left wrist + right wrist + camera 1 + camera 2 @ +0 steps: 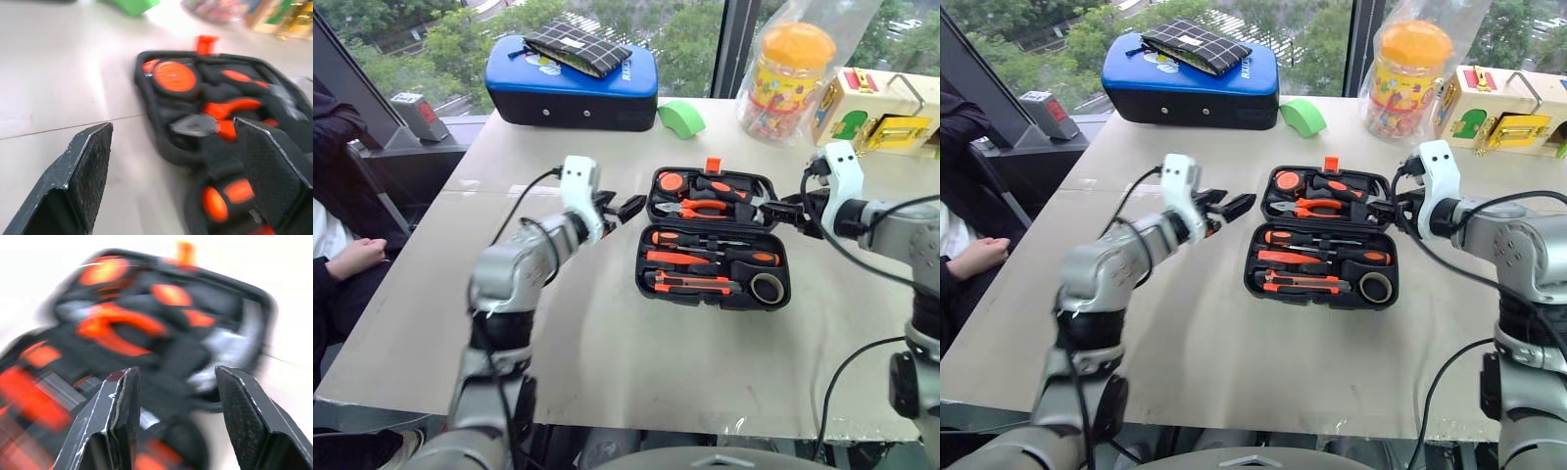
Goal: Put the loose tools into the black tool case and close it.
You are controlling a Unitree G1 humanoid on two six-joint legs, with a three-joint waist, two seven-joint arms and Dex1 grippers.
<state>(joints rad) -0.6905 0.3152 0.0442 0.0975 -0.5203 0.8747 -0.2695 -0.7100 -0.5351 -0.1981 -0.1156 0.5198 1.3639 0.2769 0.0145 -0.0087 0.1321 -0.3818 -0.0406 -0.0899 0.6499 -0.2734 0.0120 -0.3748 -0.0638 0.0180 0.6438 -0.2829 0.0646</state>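
The black tool case (642, 274) lies open in the middle of the table, its orange latch (712, 164) at the far edge. In the near half lie orange-and-black screwdrivers (705, 258), a utility knife (690, 284) and a small black tape roll (766, 287). The far half holds pliers (705, 208) and a round orange tool (672, 182). My left gripper (619, 208) hovers open just off the case's far left corner, pointing at it. My right gripper (783, 211) hangs open at the case's right edge, by the far half. Neither gripper holds anything.
A blue-topped case (573, 83) with a checked pouch on it stands at the back left, with a green arch-shaped block (681, 117) beside it. An orange-lidded jar (790, 78) and a wooden toy box (876, 113) stand at the back right. A person's hand (352, 257) rests at the left.
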